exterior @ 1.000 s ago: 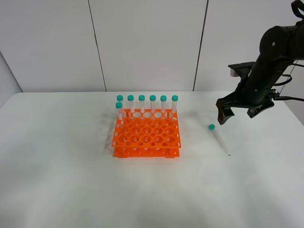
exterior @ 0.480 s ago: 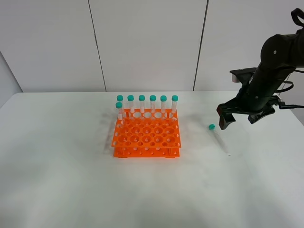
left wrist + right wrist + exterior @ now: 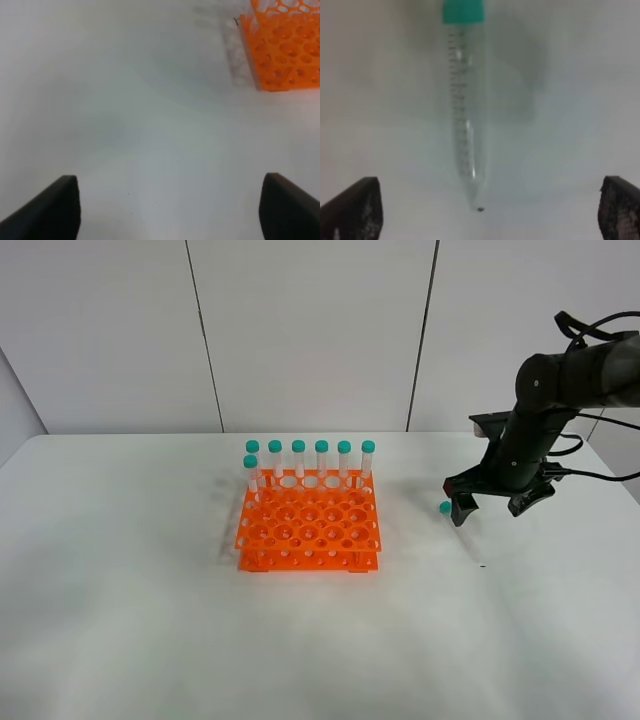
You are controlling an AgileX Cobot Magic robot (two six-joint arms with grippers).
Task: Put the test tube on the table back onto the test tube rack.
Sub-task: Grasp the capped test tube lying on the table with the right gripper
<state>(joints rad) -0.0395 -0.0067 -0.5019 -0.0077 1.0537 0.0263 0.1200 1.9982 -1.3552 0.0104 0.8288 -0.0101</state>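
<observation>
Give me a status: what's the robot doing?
Left gripper open. Right gripper open, above slim clear teal-capped test tube lying on white table. Nothing blocking it.

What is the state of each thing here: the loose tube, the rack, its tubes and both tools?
test tube: capped, lying flat on the table, not gripped.
rack: upright, most holes empty.
rack tubes: seven, capped, standing in the rack.
right tool: open, over the lying tube, empty.
left tool: open, over bare table, empty.
</observation>
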